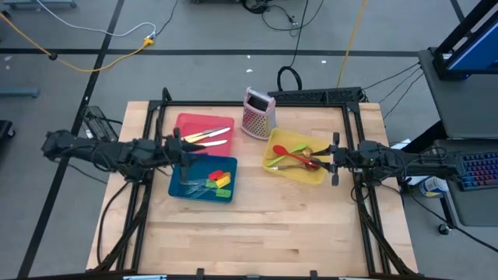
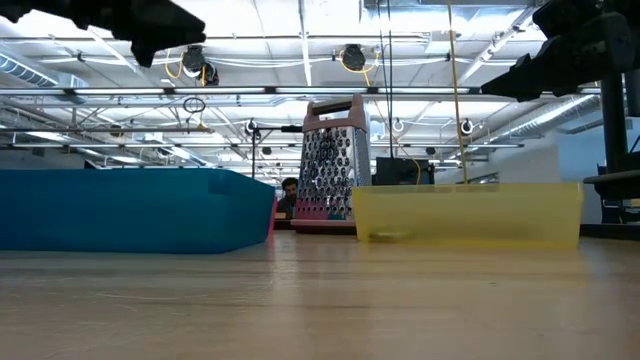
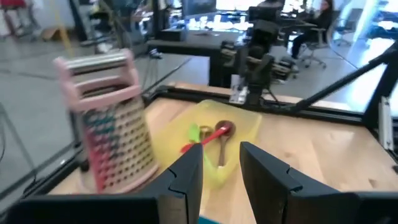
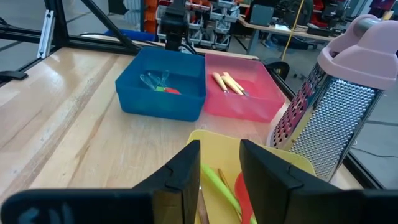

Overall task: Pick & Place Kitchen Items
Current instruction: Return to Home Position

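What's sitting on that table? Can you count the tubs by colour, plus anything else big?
Red bin: 1
Blue bin: 1
Yellow bin: 1
Grater: 1
Total: 4
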`<action>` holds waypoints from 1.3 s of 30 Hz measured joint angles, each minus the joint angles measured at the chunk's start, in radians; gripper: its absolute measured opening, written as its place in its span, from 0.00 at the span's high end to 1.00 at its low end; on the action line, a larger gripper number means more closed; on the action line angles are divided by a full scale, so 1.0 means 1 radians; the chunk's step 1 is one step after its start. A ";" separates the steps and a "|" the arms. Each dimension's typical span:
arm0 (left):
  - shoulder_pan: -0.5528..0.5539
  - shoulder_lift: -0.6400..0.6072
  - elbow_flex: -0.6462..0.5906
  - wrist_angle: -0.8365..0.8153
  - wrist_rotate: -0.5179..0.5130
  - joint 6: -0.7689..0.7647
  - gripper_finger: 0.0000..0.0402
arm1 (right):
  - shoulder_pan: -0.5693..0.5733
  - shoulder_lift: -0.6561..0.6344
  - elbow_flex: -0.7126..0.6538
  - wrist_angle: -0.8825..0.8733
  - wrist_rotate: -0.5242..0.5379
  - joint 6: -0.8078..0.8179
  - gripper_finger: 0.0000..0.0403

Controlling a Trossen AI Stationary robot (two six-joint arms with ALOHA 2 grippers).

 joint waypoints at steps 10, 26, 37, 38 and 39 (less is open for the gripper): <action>0.113 -0.150 -0.055 -0.132 0.150 -0.002 0.72 | 0.000 0.000 0.000 0.000 0.000 0.000 0.73; 0.207 -0.360 -0.476 0.299 0.339 0.124 0.72 | 0.000 0.000 0.000 0.000 0.000 0.000 0.74; 0.265 -0.443 -0.476 0.127 0.351 0.103 0.72 | 0.000 0.000 0.000 0.000 0.000 0.000 0.74; 0.266 -0.447 -0.476 0.117 0.362 0.098 0.72 | 0.000 0.000 0.000 0.000 0.000 0.000 0.74; 0.265 -0.452 -0.476 0.110 0.370 0.099 0.72 | 0.000 0.000 0.000 0.000 0.000 0.000 0.74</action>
